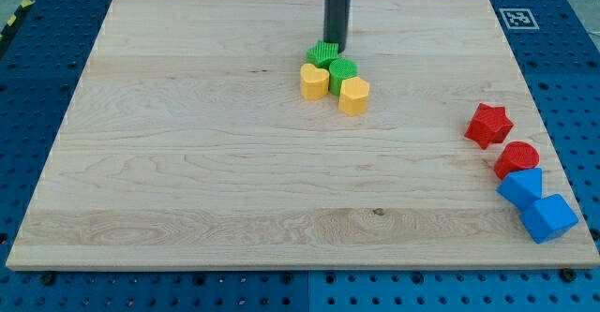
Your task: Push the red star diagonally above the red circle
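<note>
The red star [488,125] lies near the board's right edge. The red circle [517,158] sits just below and to the right of it, close to touching. My tip [337,49] is far to the left of both, near the view's top centre, right behind a green block [322,54].
A cluster sits under my tip: two green blocks, the second [342,70] lower right, a yellow block [314,81] and a yellow block [353,96]. Two blue blocks [520,187] [548,217] lie below the red circle at the wooden board's [187,162] right edge.
</note>
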Robot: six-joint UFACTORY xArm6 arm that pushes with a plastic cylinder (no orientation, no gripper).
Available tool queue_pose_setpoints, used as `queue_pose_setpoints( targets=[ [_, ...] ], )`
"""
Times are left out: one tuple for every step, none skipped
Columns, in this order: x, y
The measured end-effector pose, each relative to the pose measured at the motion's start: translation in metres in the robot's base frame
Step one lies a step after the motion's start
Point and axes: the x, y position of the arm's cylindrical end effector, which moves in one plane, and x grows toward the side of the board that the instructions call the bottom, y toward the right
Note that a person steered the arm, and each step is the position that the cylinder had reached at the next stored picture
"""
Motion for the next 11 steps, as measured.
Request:
queue_pose_setpoints(
  targets=[
    [0.0, 0.049],
    [0.003, 0.099],
    [0.026, 0.151],
    [0.066, 0.195],
    [0.108, 0.213],
    [0.138, 0.21],
    [0.161, 0.198],
    [0.165, 0.15],
    [0.165, 0.134],
    [0.163, 0.154],
    [0.16, 0.191]
  ],
)
